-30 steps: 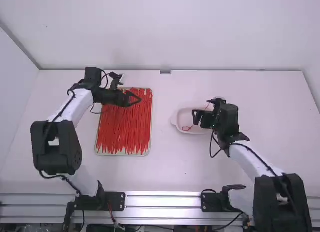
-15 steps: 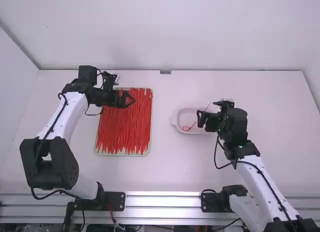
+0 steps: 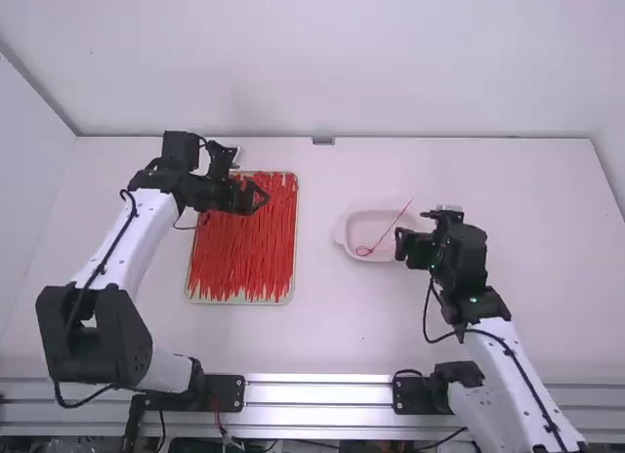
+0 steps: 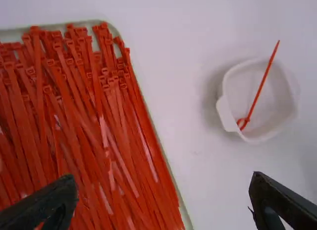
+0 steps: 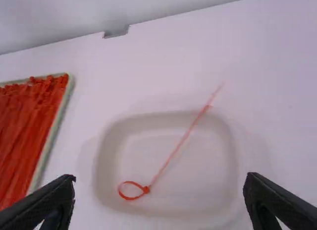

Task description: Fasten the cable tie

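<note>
— What is laid out on the desk (image 3: 508, 180)?

— A tray (image 3: 240, 302) is set left of the desk's middle. It is covered edge to edge with loose red ties (image 3: 244, 243), laid roughly lengthwise.

— And to the right of it?

— A white bowl (image 3: 359, 225) is placed near the middle of the desk, apart from the tray.

— How are the grippers found?

— The left gripper (image 3: 259, 195) is held over the end of the tray nearer the desk's far edge. Its fingers are spread wide and nothing is gripped. The right gripper (image 3: 400, 246) is held just beside the bowl's right rim, on the side toward the desk's right edge. Its fingers are likewise parted and nothing is held.

— Where is the fastened piece?

— One looped tie (image 3: 388, 226) is seen in the bowl. Its small closed loop is rested on the bowl's floor. Its straight tail is leaned out over the far right rim.
</note>
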You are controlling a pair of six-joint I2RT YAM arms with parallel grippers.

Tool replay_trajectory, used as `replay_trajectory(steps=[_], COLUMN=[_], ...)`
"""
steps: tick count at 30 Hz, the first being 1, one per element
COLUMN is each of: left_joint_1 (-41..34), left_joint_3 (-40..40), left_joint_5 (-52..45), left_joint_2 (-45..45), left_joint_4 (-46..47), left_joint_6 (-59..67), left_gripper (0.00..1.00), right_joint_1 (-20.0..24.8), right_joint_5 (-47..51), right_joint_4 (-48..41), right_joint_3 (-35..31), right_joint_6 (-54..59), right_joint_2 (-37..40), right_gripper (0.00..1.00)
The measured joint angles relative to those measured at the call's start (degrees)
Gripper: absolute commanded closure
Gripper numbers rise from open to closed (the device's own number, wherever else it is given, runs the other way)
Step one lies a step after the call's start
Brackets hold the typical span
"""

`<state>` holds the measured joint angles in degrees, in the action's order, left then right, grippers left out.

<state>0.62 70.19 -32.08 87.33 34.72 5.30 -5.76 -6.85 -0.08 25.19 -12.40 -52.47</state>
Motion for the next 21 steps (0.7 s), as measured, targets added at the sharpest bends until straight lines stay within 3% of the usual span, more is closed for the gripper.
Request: replay_trajectory(steps=[8,21], left_joint_1=[-0.9,-0.9], left_joint_3=[-6.5,-21.6], left_joint_5=[5.6,19.3], left_joint_2=[-6.9,-22.2], left_joint_4=[-6.7,-21.6], left_joint_6=[-4.2,-5.3], left_gripper=[0.24,0.52], right_joint_1=[5.8,5.8], right_joint_5=[5.6,6.4], right_joint_4=[0.0,0.0], right_joint_3=[-7.7,-24.5], right_joint_6=[6.8,12.0], right_joint_2=[8.1,25.2], right_gripper=[0.29,0.59])
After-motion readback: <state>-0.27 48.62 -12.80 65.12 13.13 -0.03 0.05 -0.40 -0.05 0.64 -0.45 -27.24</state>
